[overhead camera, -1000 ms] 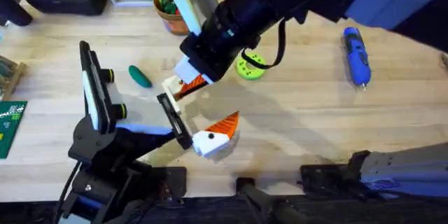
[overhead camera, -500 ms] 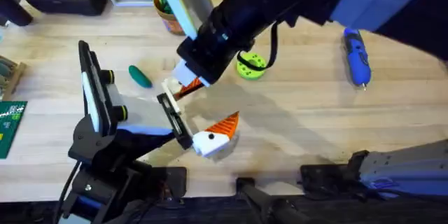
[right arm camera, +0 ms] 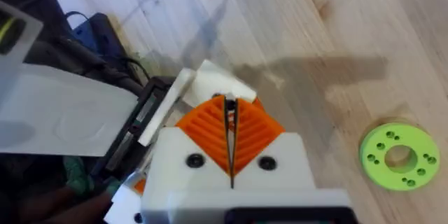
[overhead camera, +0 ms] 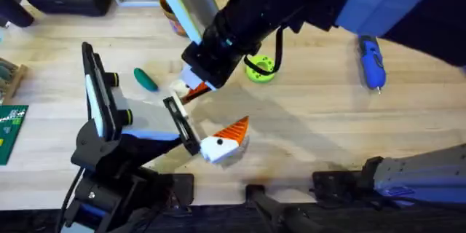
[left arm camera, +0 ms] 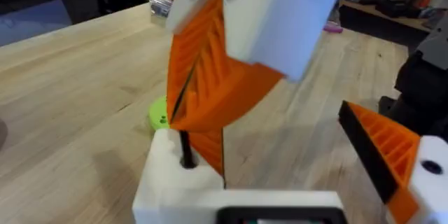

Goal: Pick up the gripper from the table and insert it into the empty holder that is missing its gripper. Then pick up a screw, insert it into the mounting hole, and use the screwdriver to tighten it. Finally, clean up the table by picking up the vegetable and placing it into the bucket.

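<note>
A: Right claw [left arm camera: 192,112] pinches a thin dark metal screw [left arm camera: 186,152], its tip at the white angular plastic holder [left arm camera: 175,175] just below. Left claw [left arm camera: 287,175] is spread.
B: Risk: a tilt would jam the screw beside the orange plastic wedge gripper [left arm camera: 210,147].

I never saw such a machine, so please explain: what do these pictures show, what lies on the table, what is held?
These are two robot arms at a wooden table. One picture looks down from above; the other two come from a camera on each wrist. The right gripper is shut on a screw, thin and dark, close over the holder, a white mount on the left gripper that has its orange finger in it. The left gripper is open and holds nothing. On the table lie the vegetable, the screwdriver and a lime-green disc; the bucket stands at the far edge.
</note>
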Controlling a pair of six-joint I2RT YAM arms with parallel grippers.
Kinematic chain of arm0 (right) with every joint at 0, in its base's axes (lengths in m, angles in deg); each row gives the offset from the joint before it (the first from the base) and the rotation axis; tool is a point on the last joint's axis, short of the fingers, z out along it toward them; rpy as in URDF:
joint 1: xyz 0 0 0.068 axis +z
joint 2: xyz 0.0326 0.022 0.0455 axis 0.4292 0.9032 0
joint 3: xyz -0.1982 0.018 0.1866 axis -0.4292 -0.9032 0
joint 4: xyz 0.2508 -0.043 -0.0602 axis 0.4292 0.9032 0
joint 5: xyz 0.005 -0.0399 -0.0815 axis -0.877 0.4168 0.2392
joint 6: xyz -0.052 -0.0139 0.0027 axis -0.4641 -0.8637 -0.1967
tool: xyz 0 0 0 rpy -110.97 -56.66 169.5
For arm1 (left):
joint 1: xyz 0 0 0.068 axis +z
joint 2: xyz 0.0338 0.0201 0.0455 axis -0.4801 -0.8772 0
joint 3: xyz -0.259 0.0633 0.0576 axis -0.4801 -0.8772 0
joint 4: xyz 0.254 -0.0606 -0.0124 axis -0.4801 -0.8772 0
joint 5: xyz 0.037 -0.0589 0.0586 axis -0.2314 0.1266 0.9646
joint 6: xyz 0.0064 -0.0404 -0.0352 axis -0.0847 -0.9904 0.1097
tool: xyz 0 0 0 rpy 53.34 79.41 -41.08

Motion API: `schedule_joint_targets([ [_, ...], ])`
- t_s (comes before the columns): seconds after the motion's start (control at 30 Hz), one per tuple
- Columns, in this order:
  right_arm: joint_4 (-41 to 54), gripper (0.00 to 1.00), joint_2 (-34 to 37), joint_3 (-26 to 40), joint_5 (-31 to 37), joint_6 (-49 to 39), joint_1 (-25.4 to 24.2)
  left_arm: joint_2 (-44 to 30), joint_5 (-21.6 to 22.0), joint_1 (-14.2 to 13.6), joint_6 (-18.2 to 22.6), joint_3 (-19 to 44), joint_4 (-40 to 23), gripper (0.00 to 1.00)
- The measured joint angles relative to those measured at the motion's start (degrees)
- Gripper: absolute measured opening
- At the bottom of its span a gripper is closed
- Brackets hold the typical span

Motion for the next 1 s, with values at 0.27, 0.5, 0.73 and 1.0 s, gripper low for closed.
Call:
schedule_joint_targets([
  [0.27, -0.31, 0.007, 0.01, 0.0, 1.16, -0.17, 0.5, 0.0, 0.0, 0.0, 0.02, 0.0, -0.12, 0.986],
  [0.5, -1.42, 0.007, 0.02, 0.04, 2.24, -0.2, 2.48, 0.02, -0.24, 0.0, 0.02, 0.0, -0.14, 0.986],
  [0.73, -0.98, 0.007, 0.4, 0.04, 2.99, -0.6, 3.98, 0.01, -0.31, 0.0, 0.0, 0.0, -0.15, 0.986],
  [1.0, 0.11, 0.007, 0.41, 0.07, 2.99, -0.59, 3.98, 0.0, -0.66, 0.0, -0.04, 0.0, -0.2, 0.985],
])
